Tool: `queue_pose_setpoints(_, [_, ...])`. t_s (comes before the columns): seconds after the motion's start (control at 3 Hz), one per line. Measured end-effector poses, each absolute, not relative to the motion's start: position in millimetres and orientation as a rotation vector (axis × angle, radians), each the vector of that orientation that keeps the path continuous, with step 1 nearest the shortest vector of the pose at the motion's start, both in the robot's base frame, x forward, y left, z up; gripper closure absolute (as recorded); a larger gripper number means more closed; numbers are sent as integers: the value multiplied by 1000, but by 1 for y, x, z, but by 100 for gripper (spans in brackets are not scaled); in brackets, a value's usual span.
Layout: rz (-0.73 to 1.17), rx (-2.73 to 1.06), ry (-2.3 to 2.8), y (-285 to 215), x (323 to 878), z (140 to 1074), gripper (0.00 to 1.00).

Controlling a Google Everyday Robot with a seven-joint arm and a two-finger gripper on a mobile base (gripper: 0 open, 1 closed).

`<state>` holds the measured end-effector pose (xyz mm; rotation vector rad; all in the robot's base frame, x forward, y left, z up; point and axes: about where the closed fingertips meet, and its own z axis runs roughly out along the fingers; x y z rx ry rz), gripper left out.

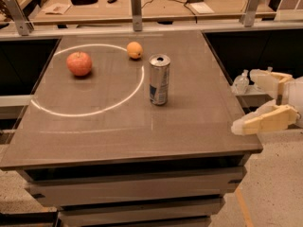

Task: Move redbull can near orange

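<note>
Centre frame, on the matte grey-brown tabletop, the slim silver-and-blue metal redbull can stands upright, just outside the thin white ring marking. The small, smooth, round orange sits near it to the upper left, and a larger red apple lies further left. The cream two-finger gripper hovers off the table's right edge, spread wide and empty. Judged step: approach. The next move calls for reaching left to straddle the can's slick cylinder.

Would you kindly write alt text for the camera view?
A redbull can stands upright on a grey table, an orange just behind it and an apple farther left; the open claw hangs beyond the table's right edge.
</note>
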<state>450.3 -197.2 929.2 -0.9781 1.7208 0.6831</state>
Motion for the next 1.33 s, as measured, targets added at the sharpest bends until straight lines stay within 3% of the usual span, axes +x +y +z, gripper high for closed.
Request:
queue_pose_setpoints(0.67, [680, -968, 1733, -194, 452, 929, 0])
queue_pose_setpoints(1.33, [724, -826, 1654, -163, 492, 907, 0])
